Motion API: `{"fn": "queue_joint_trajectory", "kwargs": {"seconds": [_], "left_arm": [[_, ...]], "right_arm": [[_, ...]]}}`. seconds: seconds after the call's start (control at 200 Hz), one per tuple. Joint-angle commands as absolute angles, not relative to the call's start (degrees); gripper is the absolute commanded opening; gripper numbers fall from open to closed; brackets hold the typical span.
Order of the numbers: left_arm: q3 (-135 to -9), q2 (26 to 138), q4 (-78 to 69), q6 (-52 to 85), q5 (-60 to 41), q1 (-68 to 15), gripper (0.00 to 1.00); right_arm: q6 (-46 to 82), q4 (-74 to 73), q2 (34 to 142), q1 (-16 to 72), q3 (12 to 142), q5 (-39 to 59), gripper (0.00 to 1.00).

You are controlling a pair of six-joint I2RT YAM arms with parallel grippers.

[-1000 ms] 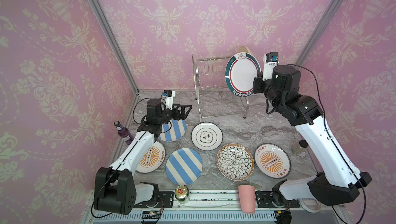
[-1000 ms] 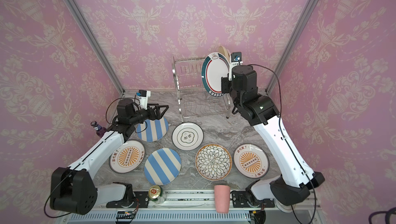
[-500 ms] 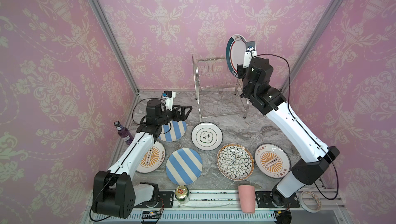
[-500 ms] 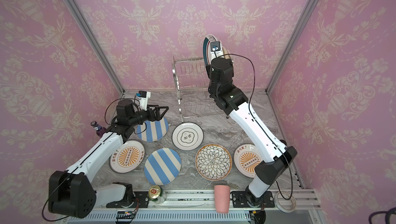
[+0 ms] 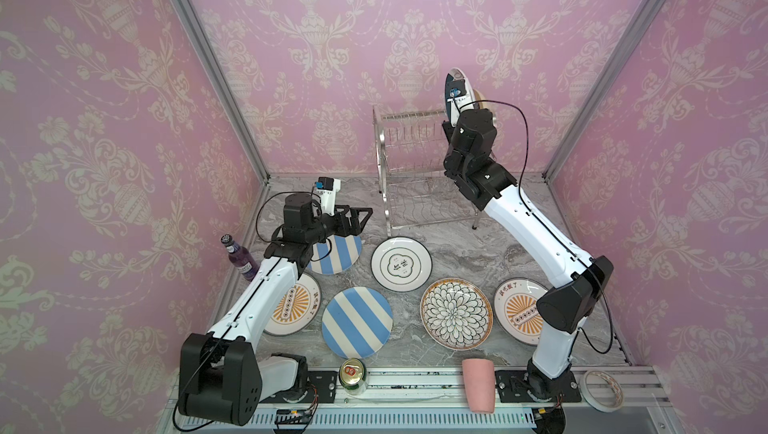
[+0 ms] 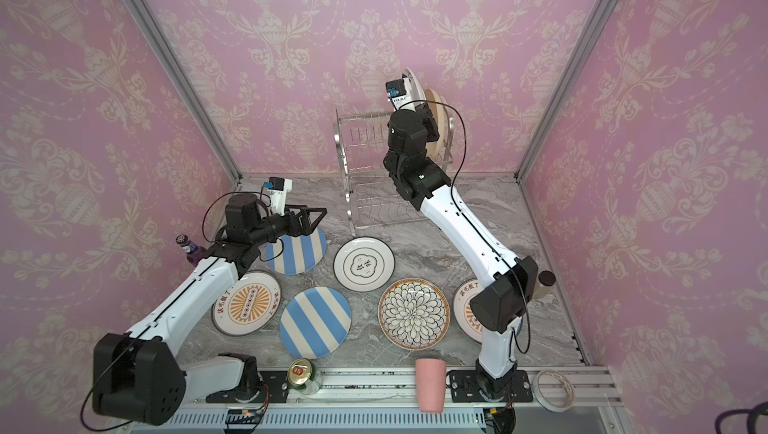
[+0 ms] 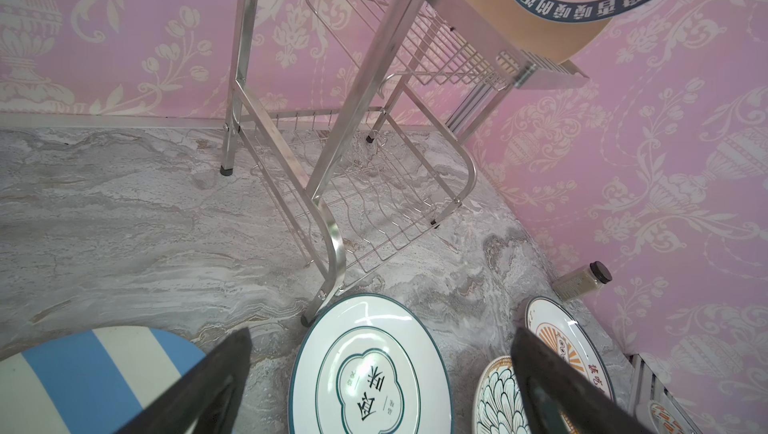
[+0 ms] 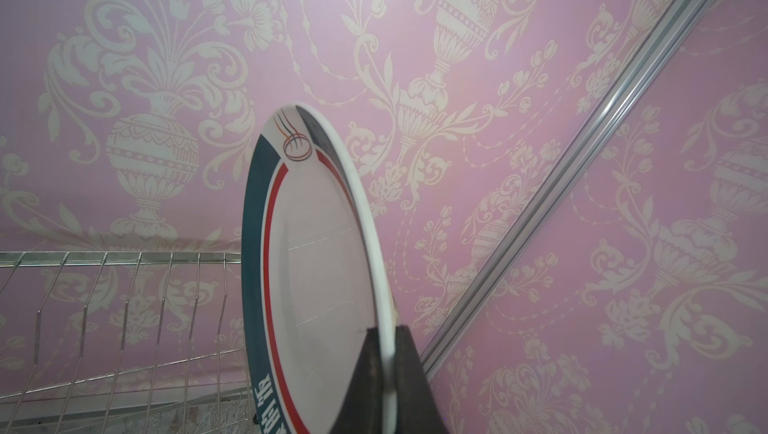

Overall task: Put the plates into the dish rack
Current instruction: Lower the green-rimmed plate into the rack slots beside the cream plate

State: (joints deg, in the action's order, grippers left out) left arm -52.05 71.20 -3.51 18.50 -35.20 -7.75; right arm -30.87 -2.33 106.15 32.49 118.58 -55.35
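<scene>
The steel dish rack (image 5: pixel 415 170) (image 6: pixel 374 174) stands at the back of the table, with a cream plate (image 6: pixel 437 118) (image 7: pixel 498 24) upright at its right end. My right gripper (image 8: pixel 388 349) is shut on the rim of the teal-rimmed plate (image 8: pixel 316 253) (image 5: pixel 450 80) and holds it upright, edge-on, above the rack's upper shelf beside the cream plate. My left gripper (image 5: pixel 365 221) (image 7: pixel 382 332) hovers open and empty over a striped plate (image 5: pixel 338 251). Flat on the table lie the cloud-outline plate (image 5: pixel 401 263), another striped plate (image 5: pixel 357 322), the petal plate (image 5: pixel 456 313) and two sunburst plates (image 5: pixel 295 303) (image 5: pixel 515 311).
A purple bottle (image 5: pixel 239 255) stands by the left wall and a small jar (image 6: pixel 544 282) by the right wall. Along the front rail are a can (image 5: pixel 353 376), a pink cup (image 5: pixel 478 384) and a tape roll (image 5: pixel 602 390).
My right arm has swung left with the teal-rimmed plate, turning it from face-on to edge-on over the rack's right end. The left arm has not moved.
</scene>
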Motion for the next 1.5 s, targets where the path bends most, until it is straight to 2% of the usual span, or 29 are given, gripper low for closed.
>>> {"fn": "queue_joint_trajectory", "kwargs": {"seconds": [0.0, 0.61, 1.496], "left_arm": [[-51.2, 69.7, -2.2, 16.4, -34.5, -8.0, 0.99], [-51.0, 70.0, -2.7, 16.0, -34.4, -8.0, 0.99], [-51.3, 70.8, -2.7, 15.9, -34.8, -8.0, 0.99]], "right_arm": [[-27.1, -2.7, 106.1, 30.8, 121.9, -55.5, 0.0], [-20.4, 4.7, 112.2, 28.2, 127.3, -52.3, 0.0], [-27.2, 1.8, 114.5, 27.5, 131.0, -54.6, 0.0]]}}
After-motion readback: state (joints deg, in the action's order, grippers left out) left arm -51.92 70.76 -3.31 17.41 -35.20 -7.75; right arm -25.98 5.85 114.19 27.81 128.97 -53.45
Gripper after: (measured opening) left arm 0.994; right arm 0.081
